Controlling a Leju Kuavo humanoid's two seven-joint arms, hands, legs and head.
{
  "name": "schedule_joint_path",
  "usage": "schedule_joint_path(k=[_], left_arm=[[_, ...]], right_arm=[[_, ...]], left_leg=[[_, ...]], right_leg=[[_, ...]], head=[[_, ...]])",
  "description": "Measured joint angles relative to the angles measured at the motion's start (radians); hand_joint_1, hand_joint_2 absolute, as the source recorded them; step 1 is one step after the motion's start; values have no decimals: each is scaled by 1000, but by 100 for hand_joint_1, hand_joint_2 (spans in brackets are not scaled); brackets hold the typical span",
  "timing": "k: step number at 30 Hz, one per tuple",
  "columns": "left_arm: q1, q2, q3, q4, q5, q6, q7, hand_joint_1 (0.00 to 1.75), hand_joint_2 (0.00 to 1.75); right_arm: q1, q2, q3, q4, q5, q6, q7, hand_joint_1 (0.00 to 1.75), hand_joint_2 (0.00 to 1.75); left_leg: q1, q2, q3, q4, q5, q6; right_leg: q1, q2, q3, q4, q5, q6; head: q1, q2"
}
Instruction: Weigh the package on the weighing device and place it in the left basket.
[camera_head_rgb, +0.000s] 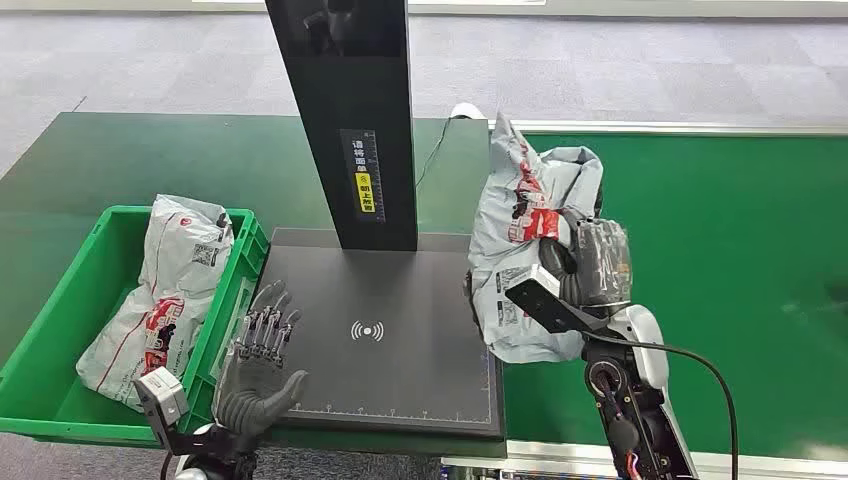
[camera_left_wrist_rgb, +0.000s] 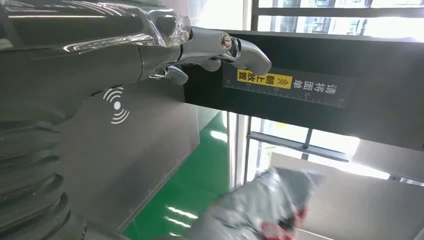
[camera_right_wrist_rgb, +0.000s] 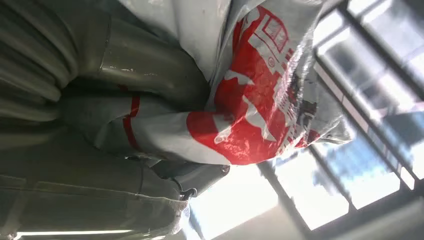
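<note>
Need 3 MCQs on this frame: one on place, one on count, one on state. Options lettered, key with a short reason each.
1. Where is the package held by the right hand?
A. Flat on the scale platform
B. Lifted at the platform's right edge
C. Inside the green basket

2. How many packages are visible in all?
A. One
B. Two
C. Four

3. What is the left hand doing?
A. Holding nothing, fingers spread, over the scale platform
B. Gripping a package
C. Pressing the black column

Key: 1 B, it hangs upright in the hand, off the plate. 2 B, one held, one bagged package lying in the green basket. 3 A, fingers apart and empty in the head view.
</note>
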Motion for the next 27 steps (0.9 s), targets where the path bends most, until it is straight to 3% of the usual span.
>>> schedule_joint_path(k=[7, 13, 19, 27], left_arm=[[0, 10, -1, 11, 0, -5, -12, 0, 175], [-6, 21, -4, 34, 1, -16, -21, 0, 175], [-12, 33, -7, 52, 3, -17, -25, 0, 175], [-12, 39, -8, 59, 3, -17, -26, 0, 175]], right_arm=[[-1, 5, 126, 79, -7, 239, 8, 175, 175], [-26, -15, 254, 183, -20, 382, -42, 175, 175], [-79, -52, 335, 256, -54, 440, -90, 175, 175], [-107, -71, 370, 286, -64, 446, -101, 175, 175]], left_leg=[[0, -1, 0, 0, 0, 0], [0, -1, 0, 0, 0, 0], [0, 0, 2, 0, 0, 0], [0, 0, 3, 0, 0, 0]], right_leg=[[0, 0, 0, 0, 0, 0], [0, 0, -1, 0, 0, 0], [0, 0, 1, 0, 0, 0], [0, 0, 2, 0, 0, 0]], head=[[0, 0], [0, 0], [0, 0], [0, 0]])
